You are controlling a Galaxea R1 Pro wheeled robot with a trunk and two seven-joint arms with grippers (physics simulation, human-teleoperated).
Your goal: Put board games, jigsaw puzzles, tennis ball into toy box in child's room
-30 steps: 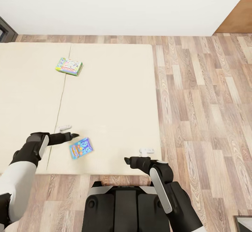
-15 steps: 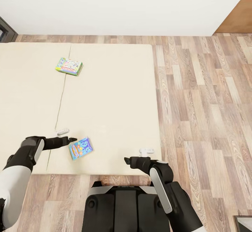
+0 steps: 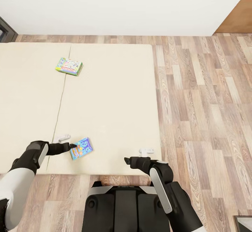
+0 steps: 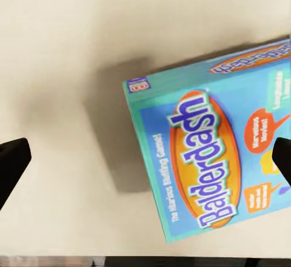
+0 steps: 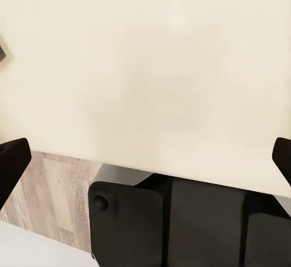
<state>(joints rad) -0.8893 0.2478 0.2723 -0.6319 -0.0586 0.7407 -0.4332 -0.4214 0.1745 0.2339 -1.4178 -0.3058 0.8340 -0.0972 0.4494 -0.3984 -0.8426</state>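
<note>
Since my left claw (image 3: 72,145) sits fingers-apart right at the Balderdash box (image 3: 81,148) near the bed's (image 3: 112,102) front edge, I'd grab across its short side.

Bed (image 3: 112,95): cream, flat, with one seam running front to back left of centre. Floor (image 3: 206,106): wood-look planks in mixed browns and greys. Far wall (image 3: 122,4): plain white. Brown wooden panel (image 3: 238,18) stood at right corner; lighting even
</note>
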